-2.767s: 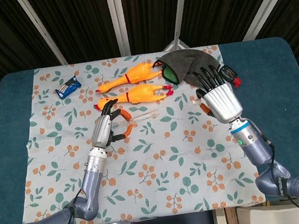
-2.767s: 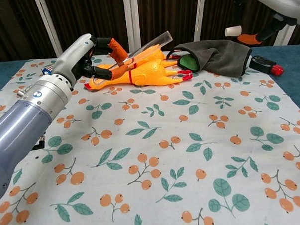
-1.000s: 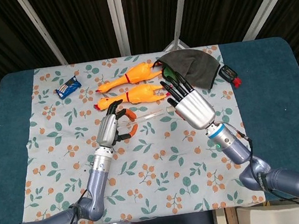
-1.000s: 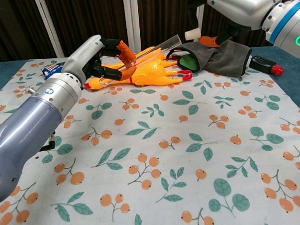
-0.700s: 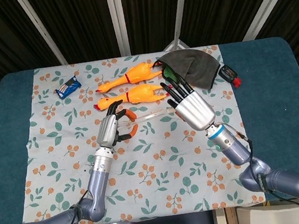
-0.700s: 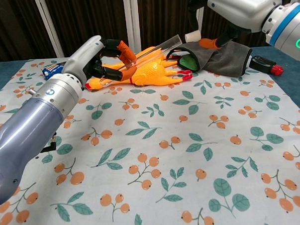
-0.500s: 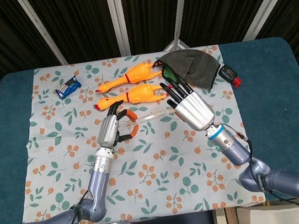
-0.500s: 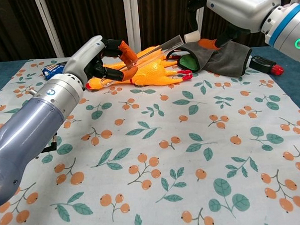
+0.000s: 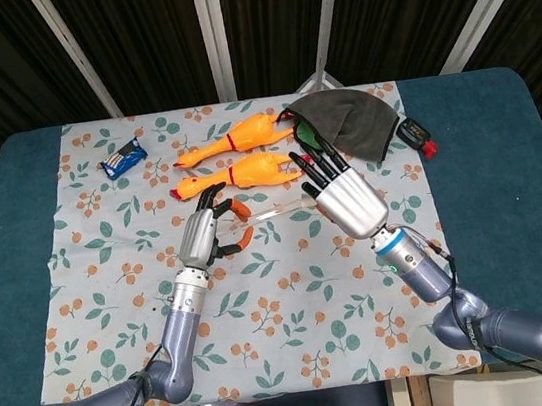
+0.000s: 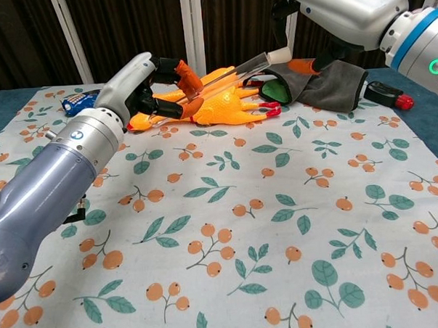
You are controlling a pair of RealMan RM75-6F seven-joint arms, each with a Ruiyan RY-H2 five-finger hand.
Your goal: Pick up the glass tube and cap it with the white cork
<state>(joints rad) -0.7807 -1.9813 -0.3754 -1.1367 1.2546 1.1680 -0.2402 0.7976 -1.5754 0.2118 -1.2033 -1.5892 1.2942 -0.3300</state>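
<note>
Glass tube held aloft, cork at its open end

Glass tube (image 10: 233,67) is off the bench, tilted, its upper end pointing toward the robot's right. The left hand (image 10: 144,81) pinches the lower part of the tube between orange-tipped fingers (image 10: 188,79); in the head view the same tube (image 9: 273,206) spans the gap between the two hands. The white cork (image 10: 277,56) sits right at the tube's raised end, touching it or just beside it; whether it is seated inside cannot be told. The right hand (image 10: 350,9) holds the cork from above, pinched at an orange fingertip (image 10: 302,64). From the head view the right hand (image 9: 346,199) shows only its white back and dark fingers pointing away from the robot, so the cork is hidden there.

Behind the tube, two orange rubber chickens (image 9: 242,175) lie on the floral cloth (image 9: 295,301) that covers the blue bench (image 9: 491,152). A grey pouch (image 9: 353,123) with something green at its opening lies at the far right part of the cloth. A small black item with a red tip (image 9: 415,133) rests on the bare bench just right of the pouch. A blue snack packet (image 9: 123,159) lies at the far left of the cloth, well apart from the hands.
</note>
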